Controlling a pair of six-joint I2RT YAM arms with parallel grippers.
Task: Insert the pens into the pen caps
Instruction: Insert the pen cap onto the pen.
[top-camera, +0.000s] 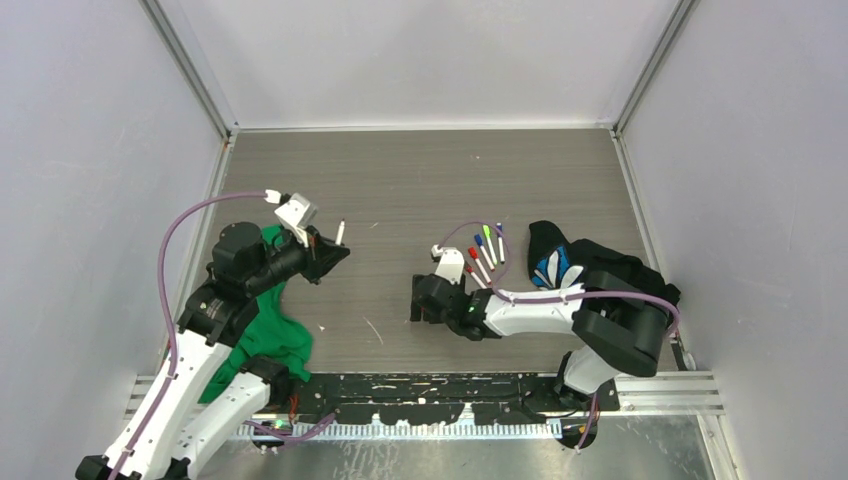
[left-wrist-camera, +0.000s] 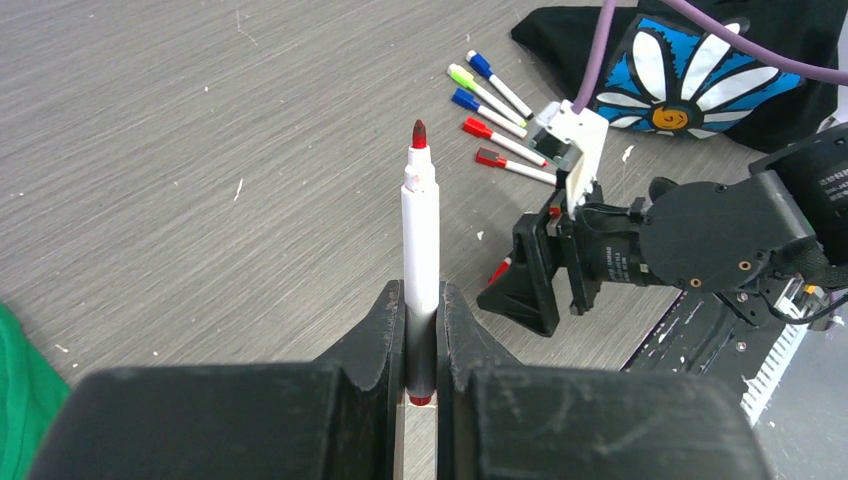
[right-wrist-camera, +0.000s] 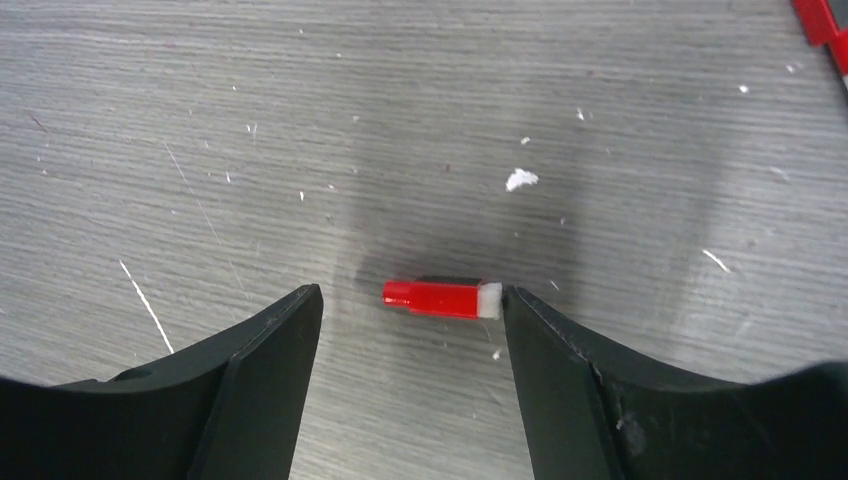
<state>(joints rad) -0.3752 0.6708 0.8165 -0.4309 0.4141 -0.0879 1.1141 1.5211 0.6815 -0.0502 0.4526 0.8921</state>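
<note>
Pen (left-wrist-camera: 420, 235) — red tip up — clamped in your left gripper (left-wrist-camera: 421, 300). Your right gripper (right-wrist-camera: 410, 300) stands open astride the red cap (right-wrist-camera: 437, 298), which lies flat between its jaws. Step: cap pickup; next you close squarely, then align with tip.

The red-tipped pen (left-wrist-camera: 420, 240) is half hidden between the left jaws.
</note>
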